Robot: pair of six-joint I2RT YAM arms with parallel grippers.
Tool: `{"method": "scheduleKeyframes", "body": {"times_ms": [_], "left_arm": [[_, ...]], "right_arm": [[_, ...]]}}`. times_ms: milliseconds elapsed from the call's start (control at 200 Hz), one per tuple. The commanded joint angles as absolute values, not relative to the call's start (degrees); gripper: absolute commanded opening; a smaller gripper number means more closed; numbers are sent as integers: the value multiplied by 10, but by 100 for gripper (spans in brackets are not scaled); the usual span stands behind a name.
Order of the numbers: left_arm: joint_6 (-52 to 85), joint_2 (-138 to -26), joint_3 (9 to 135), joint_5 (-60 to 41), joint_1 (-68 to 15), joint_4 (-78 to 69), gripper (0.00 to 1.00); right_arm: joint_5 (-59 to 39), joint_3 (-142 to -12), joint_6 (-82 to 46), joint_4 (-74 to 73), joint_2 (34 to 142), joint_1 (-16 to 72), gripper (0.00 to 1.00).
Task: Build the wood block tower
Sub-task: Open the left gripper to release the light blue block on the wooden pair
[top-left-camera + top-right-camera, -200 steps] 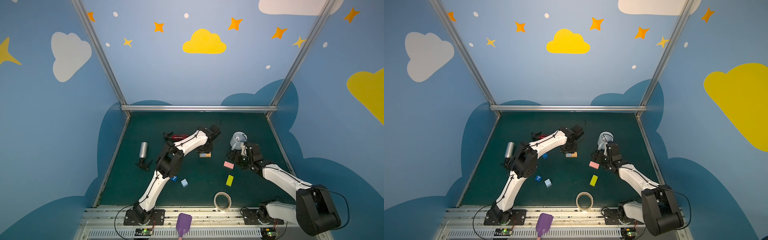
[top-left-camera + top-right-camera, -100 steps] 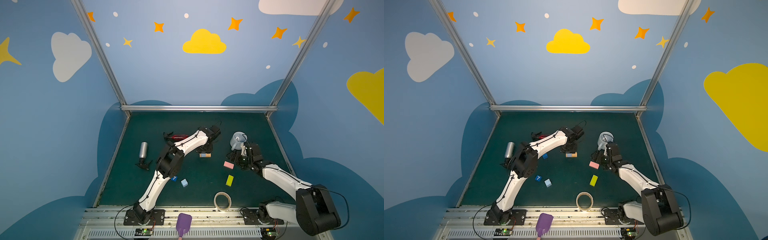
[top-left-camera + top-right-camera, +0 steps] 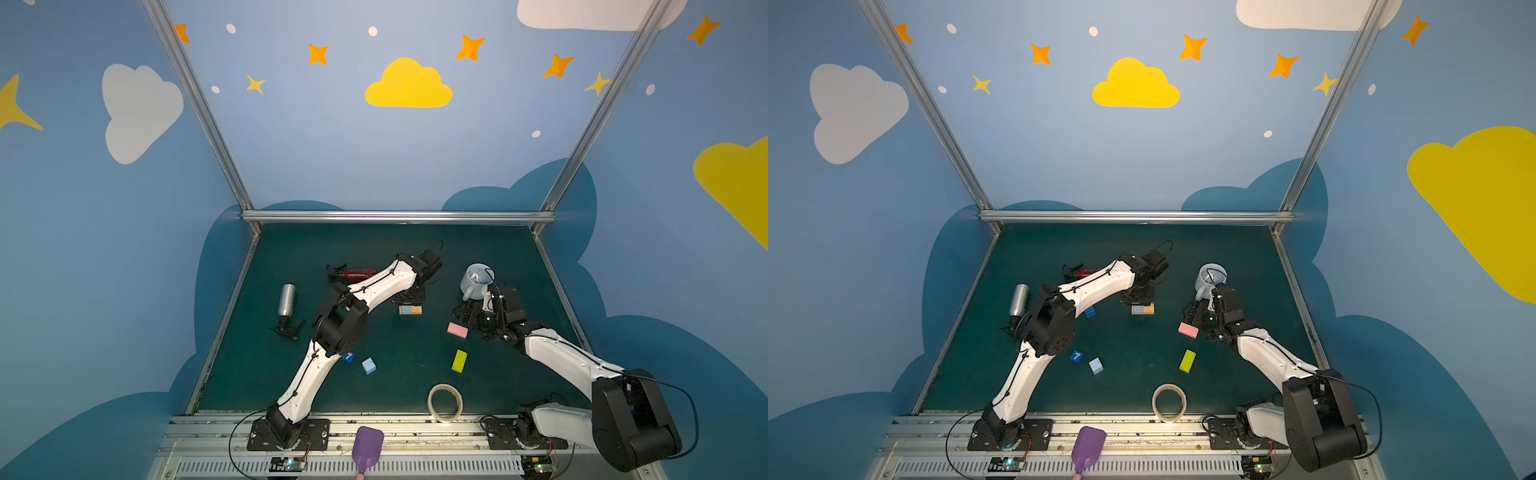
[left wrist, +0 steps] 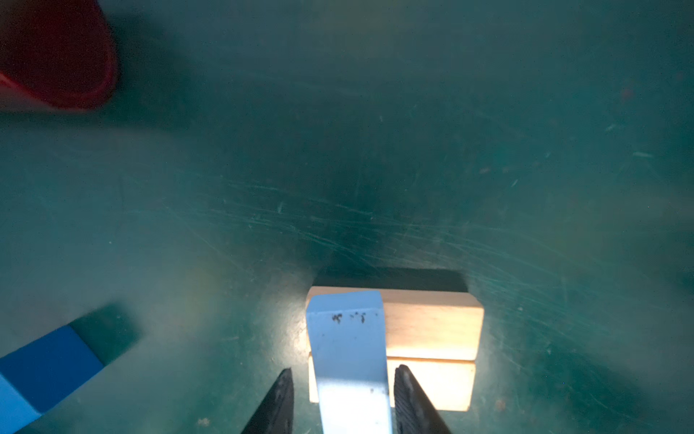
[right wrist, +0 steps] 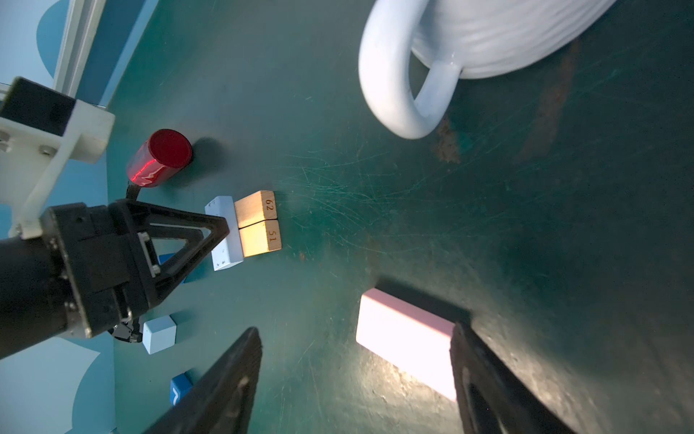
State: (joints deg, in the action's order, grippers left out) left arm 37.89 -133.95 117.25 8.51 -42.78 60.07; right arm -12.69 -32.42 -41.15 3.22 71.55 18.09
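The light-blue block (image 4: pixel 347 338) sat stacked on two wood blocks (image 4: pixel 432 327) on the table (image 4: pixel 338 150); left fingers (image 4: pixel 279 398) stood spread, pinching nothing; right fingers (image 5: pixel 233 375) stood spread around the pink block (image 5: pixel 405 338); next, probably, squeeze it.

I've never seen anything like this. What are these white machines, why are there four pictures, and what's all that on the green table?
Two white robot arms work at a green table. Two pictures look down from overhead, almost identical; two come from cameras on the arms' wrists. The left claw stands open around a light-blue block that lies across two wooden blocks. The right claw is open at a pink block, not gripping it. Among the loose things are a yellow-green block, a blue cube marked 7, a tape roll, a mug and a red bottle. Nothing is held.
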Motion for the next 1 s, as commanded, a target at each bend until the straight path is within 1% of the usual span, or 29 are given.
{"method": "scheduleKeyframes", "body": {"times_ms": [0,996], "left_arm": [[370,-1355,1194,100,-429,612,45],[369,-1372,1207,95,-427,604,47]], "right_arm": [[-124,-317,-410,38,707,179,77],[-124,-318,-410,36,712,178,77]]}}
